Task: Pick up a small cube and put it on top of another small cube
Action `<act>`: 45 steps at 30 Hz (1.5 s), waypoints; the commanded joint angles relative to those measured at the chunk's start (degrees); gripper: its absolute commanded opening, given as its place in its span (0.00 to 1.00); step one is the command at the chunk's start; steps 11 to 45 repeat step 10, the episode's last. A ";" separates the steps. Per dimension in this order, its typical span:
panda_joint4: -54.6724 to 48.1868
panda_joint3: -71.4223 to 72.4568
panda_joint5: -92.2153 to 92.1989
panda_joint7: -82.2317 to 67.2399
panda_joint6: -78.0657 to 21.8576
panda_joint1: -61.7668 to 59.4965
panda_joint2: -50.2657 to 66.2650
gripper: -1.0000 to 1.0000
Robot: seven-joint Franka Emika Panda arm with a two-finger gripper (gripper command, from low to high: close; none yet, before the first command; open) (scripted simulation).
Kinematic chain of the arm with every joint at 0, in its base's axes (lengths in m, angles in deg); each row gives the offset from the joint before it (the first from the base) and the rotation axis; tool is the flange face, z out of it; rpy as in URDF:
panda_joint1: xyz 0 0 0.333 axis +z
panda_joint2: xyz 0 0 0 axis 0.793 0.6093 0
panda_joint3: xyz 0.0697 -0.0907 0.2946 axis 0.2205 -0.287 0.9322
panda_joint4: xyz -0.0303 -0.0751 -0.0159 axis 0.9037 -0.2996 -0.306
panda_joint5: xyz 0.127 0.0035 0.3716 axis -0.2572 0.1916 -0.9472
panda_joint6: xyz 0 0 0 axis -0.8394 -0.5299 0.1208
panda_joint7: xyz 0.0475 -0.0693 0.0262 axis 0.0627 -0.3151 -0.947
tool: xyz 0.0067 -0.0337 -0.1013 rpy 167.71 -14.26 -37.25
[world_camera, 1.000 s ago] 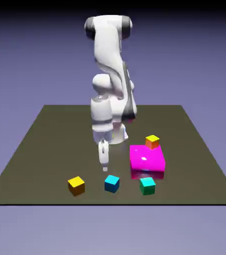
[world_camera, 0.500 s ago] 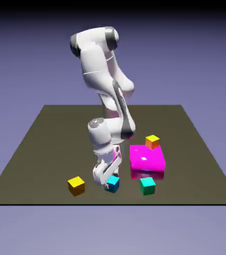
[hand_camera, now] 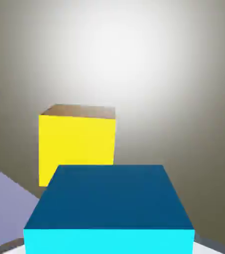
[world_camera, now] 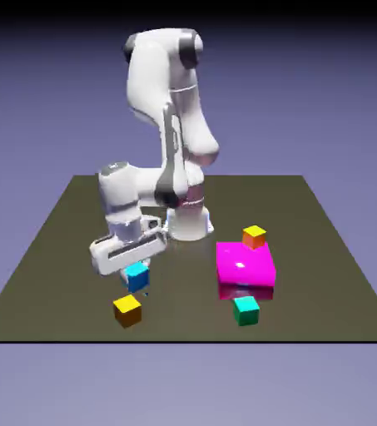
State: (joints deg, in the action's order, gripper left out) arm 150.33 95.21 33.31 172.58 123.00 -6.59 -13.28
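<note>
**Blue cube held above the bench, yellow cube just below**

Blue-violet backdrop surrounds a dark olive bench (world_camera: 58,250) that fills the middle of the exterior view. Left of centre in that view, the white arm (world_camera: 171,108) bends down to its gripper (world_camera: 135,279), whose jaws are pinched on the small sky-blue cube (world_camera: 136,276). The cube hangs clear of the bench surface, directly under the pale hand body, which lies almost level across the frame.

In the hand view the sky-blue cube (hand_camera: 109,208) fills the lower middle of the frame, its lit front face along the bottom edge and its darker face above; it hides the fingertips. Behind it, a little to the upper left, stands the small yellow cube (hand_camera: 77,149) on the bench, apart from the held cube. A patch of backdrop colour shows at the lower left corner of this frame.

Back in the exterior view, the yellow cube (world_camera: 127,310) sits on the bench just below and slightly left of the held cube, near the front edge, not touching it. Well to the right lies the large magenta block (world_camera: 245,268). A small teal cube (world_camera: 245,310) rests just in front of the block, and an orange cube with a yellow top (world_camera: 254,237) sits at its far right corner. The arm's base (world_camera: 189,220) stands behind, near the frame's middle.
</note>
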 commanded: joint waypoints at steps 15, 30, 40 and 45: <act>-1.56 -7.56 6.71 4.24 8.66 7.52 10.47 1.00; -1.56 -7.56 6.71 4.24 8.66 7.52 10.47 1.00; -1.56 -7.56 6.71 4.24 8.66 7.52 10.47 1.00; -1.56 -7.56 6.71 4.24 8.66 7.52 10.47 1.00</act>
